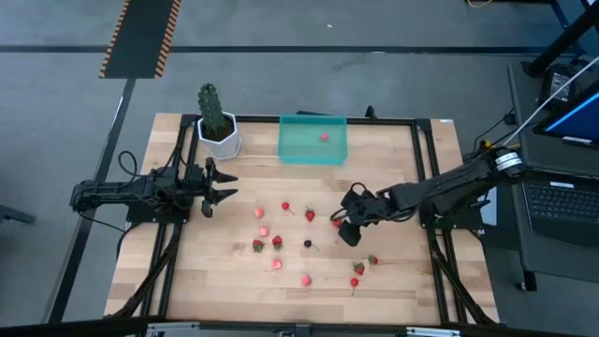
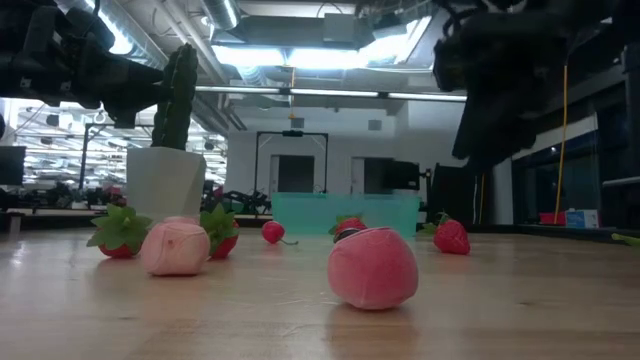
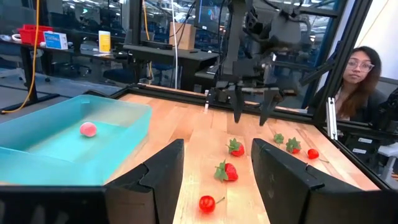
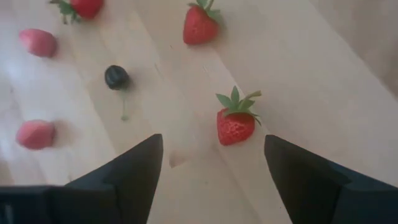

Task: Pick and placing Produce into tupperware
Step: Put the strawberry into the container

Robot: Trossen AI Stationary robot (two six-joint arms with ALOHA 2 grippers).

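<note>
Produce mostly loose on table, right gripper open over one strawberry.
Right gripper [image 1: 344, 227] hangs above the table's right-centre, fingers spread wide and empty; a red strawberry [image 4: 235, 122] with green top lies on the wood between them, not touching. Dark berry [image 4: 116, 77] and pink pieces [image 4: 36, 134] lie farther off. Tupperware [image 1: 313, 139] sits at the far edge beside the white pot [image 1: 219, 139] with cactus [image 1: 211, 106]; one pink piece [image 1: 324, 136] is inside. Left gripper [image 1: 223, 186] waits at table's left, fingers apart, holding nothing. A person [image 3: 355, 78] sits beyond the table.
</note>
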